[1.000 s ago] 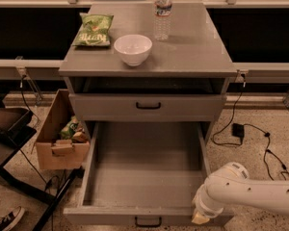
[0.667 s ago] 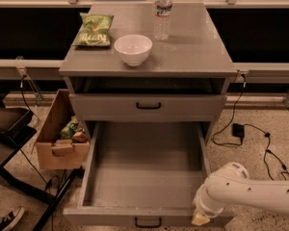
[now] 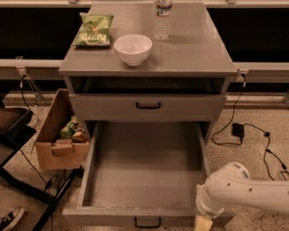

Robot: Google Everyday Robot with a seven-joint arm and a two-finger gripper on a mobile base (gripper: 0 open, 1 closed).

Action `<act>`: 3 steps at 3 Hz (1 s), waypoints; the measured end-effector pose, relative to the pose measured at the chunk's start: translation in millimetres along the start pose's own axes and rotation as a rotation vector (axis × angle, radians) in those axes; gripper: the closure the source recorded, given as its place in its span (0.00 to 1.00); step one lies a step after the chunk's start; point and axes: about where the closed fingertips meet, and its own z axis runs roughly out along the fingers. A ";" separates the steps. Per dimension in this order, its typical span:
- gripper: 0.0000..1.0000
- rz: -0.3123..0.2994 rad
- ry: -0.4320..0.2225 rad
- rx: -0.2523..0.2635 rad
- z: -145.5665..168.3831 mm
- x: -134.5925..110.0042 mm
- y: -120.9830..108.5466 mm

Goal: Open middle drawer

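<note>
The top drawer [image 3: 183,107] is the flat grey front with a small black centre handle [image 3: 148,105], under the dark slot below the cabinet top. The top drawer stands shut, flush with the cabinet. Below it the middle drawer [image 3: 144,215] is pulled far out, and its plain grey inside holds nothing. My white arm [image 3: 250,191] comes in from the lower right. My gripper [image 3: 203,222] hangs at the front right corner of the pulled-out middle drawer, well below and right of the top drawer's handle. It is partly cut off by the frame's bottom edge.
On the cabinet top [image 3: 197,47] are a green chip bag [image 3: 93,30], a white bowl [image 3: 133,48] and a water bottle [image 3: 163,11]. A cardboard box [image 3: 58,138] with items stands at the left. Black cables [image 3: 250,134] lie on the floor at the right. A shoe [image 3: 5,219] shows at bottom left.
</note>
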 end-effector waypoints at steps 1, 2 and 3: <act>0.00 0.000 0.016 0.029 -17.9 5.8 4.2; 0.00 -0.027 0.063 0.041 -68.2 7.2 10.5; 0.00 -0.030 0.113 0.069 -167.1 12.4 6.8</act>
